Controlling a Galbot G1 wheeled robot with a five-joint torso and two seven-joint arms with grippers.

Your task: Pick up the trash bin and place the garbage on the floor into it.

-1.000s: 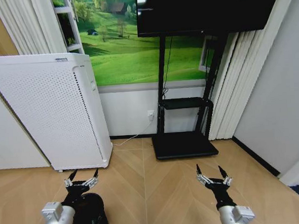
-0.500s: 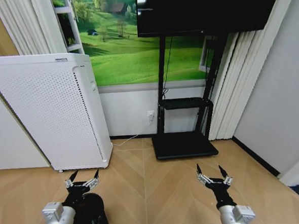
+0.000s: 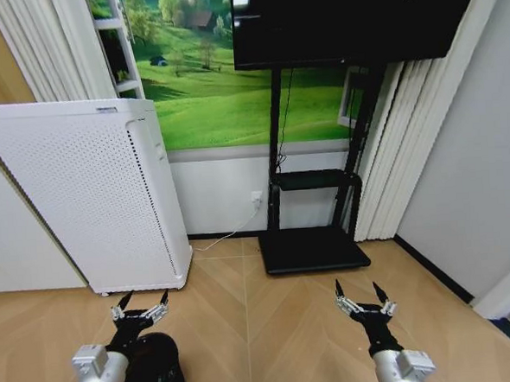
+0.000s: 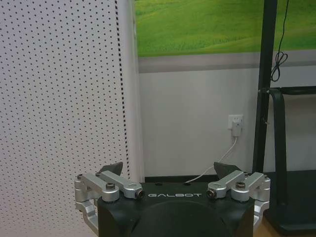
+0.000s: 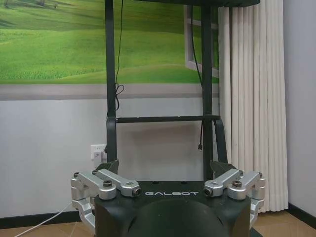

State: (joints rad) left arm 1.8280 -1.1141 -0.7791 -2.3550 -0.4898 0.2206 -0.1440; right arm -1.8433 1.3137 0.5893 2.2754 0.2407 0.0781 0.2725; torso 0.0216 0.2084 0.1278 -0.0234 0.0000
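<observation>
trash bin (image 3: 154, 379) under left hand (image 3: 140, 303), white appliance (image 3: 90, 192) behind

The trash bin (image 3: 154, 379) is largely hidden behind the left arm (image 3: 98, 378) and cut off by the lower edge of the head view, so its opening and contents cannot be seen. The right arm (image 3: 400, 371) is also cut by that edge. The television (image 3: 348, 16) is cropped at the top. The white perforated appliance (image 3: 82, 193) hides the wall and floor behind it. In the left wrist view, the appliance (image 4: 59, 98) runs past the picture's edges, and the black stand (image 4: 271, 123) is only partly in frame.
</observation>
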